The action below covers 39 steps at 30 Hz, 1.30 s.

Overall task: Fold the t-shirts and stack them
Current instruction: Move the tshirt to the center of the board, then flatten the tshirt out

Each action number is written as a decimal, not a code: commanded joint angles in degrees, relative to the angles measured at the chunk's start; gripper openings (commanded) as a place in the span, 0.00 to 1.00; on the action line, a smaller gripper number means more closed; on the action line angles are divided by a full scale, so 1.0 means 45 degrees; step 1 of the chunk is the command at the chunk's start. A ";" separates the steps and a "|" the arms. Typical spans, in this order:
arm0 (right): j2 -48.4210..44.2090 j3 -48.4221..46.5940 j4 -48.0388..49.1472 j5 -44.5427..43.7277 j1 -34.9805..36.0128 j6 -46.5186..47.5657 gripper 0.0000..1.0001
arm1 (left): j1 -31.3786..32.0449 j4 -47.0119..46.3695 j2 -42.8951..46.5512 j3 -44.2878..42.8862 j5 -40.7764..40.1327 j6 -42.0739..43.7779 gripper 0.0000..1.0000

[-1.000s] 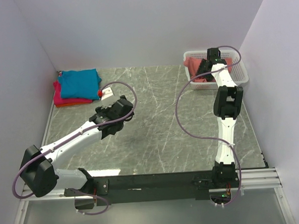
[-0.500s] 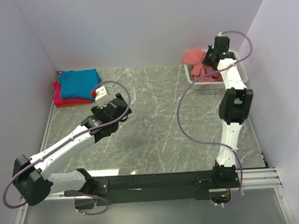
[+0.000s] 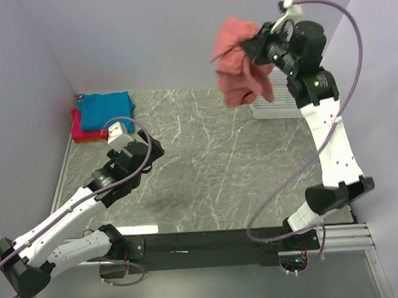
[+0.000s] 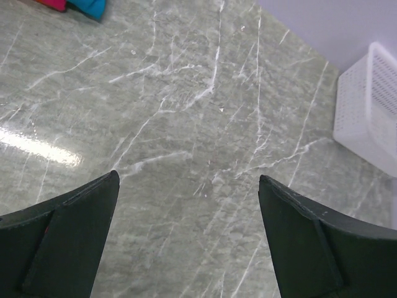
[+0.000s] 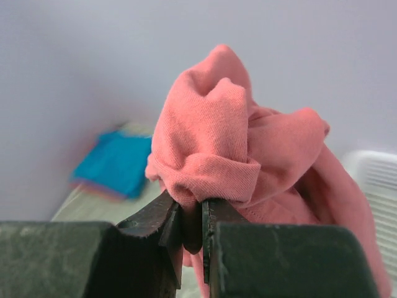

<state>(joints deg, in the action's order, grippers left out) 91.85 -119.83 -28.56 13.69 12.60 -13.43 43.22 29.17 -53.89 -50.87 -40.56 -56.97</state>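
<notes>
My right gripper (image 3: 255,42) is shut on a bunched fold of the salmon-red t-shirt (image 3: 238,65) and holds it high in the air, in front of the basket; the shirt hangs crumpled below the jaws. It fills the right wrist view (image 5: 248,161), pinched at my right gripper (image 5: 192,217). The folded teal-blue t-shirt (image 3: 105,110) lies on the magenta-pink t-shirt (image 3: 86,133) at the back left corner; both show blurred in the right wrist view (image 5: 115,162). My left gripper (image 3: 148,149) is open and empty over the table's left part; the left wrist view (image 4: 189,186) shows bare marble between its fingers.
The white mesh basket (image 3: 276,109) stands at the back right, partly hidden by the hanging shirt; its corner shows in the left wrist view (image 4: 372,105). Purple-white walls close in the grey marble table (image 3: 206,168) at the back and sides. A black rail (image 3: 210,242) runs along the near edge.
My right gripper has lifted the salmon-red t-shirt out of the basket and high up, toward the left. My left arm has risen a little.
</notes>
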 commanded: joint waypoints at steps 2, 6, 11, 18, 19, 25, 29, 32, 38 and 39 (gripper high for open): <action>-0.1774 0.1723 0.0700 0.2944 0.1104 -0.0100 0.00 | 0.0024 0.0841 0.1153 0.0269 -0.0128 -0.0698 0.99; -0.3065 0.5481 0.1734 0.3386 0.1262 -0.1115 0.04 | 0.0004 0.1486 0.1856 0.0406 -0.0401 -0.1129 0.99; -0.4298 1.0176 0.1074 -0.0516 0.0252 -0.2598 0.57 | 0.0024 0.1760 0.1956 0.0582 -0.0792 -0.1383 0.99; -0.5020 1.4125 0.0717 -0.2869 -0.1141 -0.2681 0.78 | -0.0831 0.1273 0.0301 0.0699 0.0884 -0.0720 0.99; -0.5292 1.4322 0.0895 -0.2345 -0.1005 -0.2351 0.78 | -0.1125 0.1059 0.0044 0.0719 0.1274 -0.0584 0.99; -0.4985 1.4812 0.1130 -0.2828 0.1865 -0.2208 0.79 | -0.4110 -0.0716 -0.2084 0.1265 0.4829 0.0646 0.99; -0.4398 1.5280 0.2144 -0.2927 0.2823 -0.3264 0.78 | -0.5092 -0.2006 -0.3627 0.0780 0.5594 0.0708 0.99; -0.3676 1.5204 0.2537 -0.2693 0.3195 -0.3617 0.78 | -0.5425 -0.3000 -0.5322 0.0136 0.5965 0.0648 0.98; -0.2366 1.4949 0.2186 -0.2847 0.3391 -0.4221 0.72 | -0.5933 -0.2868 -0.8643 -0.1660 0.6510 0.0668 0.87; -0.2288 1.4988 0.2244 -0.2944 0.3391 -0.4454 0.72 | -0.5952 -0.2965 -0.8940 -0.1780 0.6570 0.0629 0.87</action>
<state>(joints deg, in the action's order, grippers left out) 80.99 -51.62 -20.12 2.35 27.51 -30.17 17.21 18.74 -90.15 -55.24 -13.98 -54.76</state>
